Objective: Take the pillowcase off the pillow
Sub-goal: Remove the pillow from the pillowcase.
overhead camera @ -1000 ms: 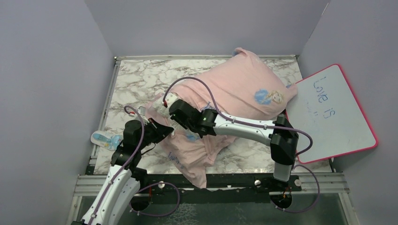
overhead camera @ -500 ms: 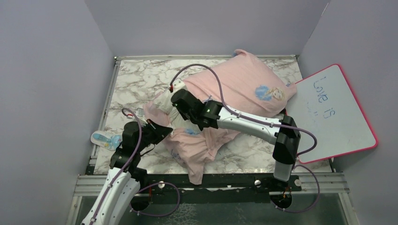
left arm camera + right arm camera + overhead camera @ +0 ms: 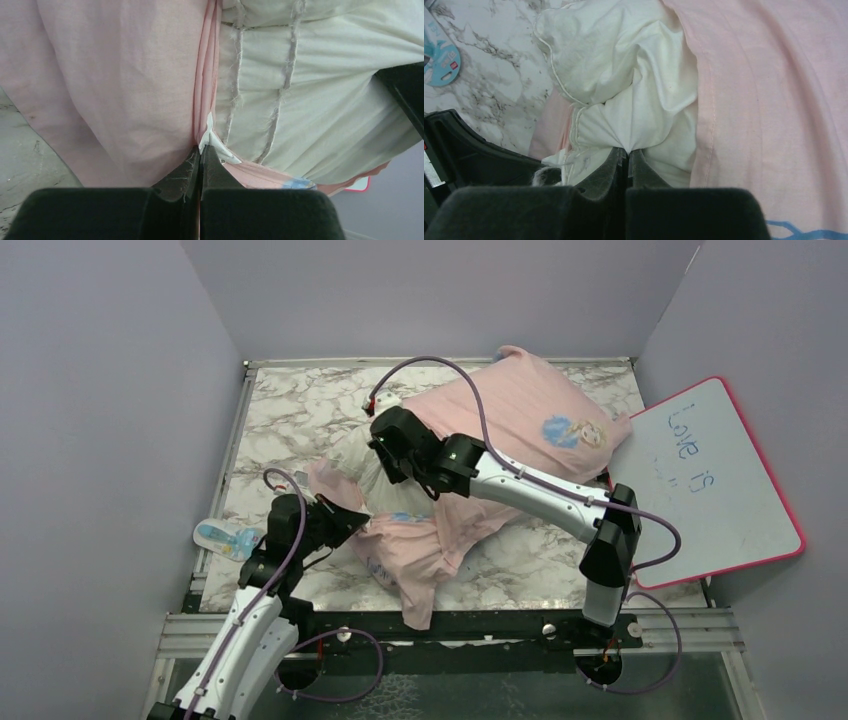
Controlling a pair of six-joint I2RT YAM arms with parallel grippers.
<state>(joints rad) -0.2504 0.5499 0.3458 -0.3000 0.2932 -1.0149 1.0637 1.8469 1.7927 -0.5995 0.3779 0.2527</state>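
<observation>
The pale pink pillowcase (image 3: 520, 420) lies across the marble table, with loose folds (image 3: 420, 560) trailing toward the near edge. The white pillow (image 3: 360, 455) bulges out of its open end. My left gripper (image 3: 352, 517) is shut on the pillowcase's hem; in the left wrist view (image 3: 201, 149) its tips pinch the pink seam (image 3: 202, 90) by a white label. My right gripper (image 3: 382, 455) is shut on the pillow; in the right wrist view (image 3: 627, 151) its tips pinch white pillow fabric (image 3: 624, 75) beside the pink pillowcase (image 3: 774, 100).
A pink-framed whiteboard (image 3: 710, 480) leans at the right wall. A small blue and white packet (image 3: 222, 538) lies at the table's left edge, also in the right wrist view (image 3: 441, 55). Purple walls enclose the marble table (image 3: 290, 410).
My right gripper has pulled the pillow up and away toward the back of the table, exposing more white pillow. My left gripper has stayed in place holding the pillowcase hem.
</observation>
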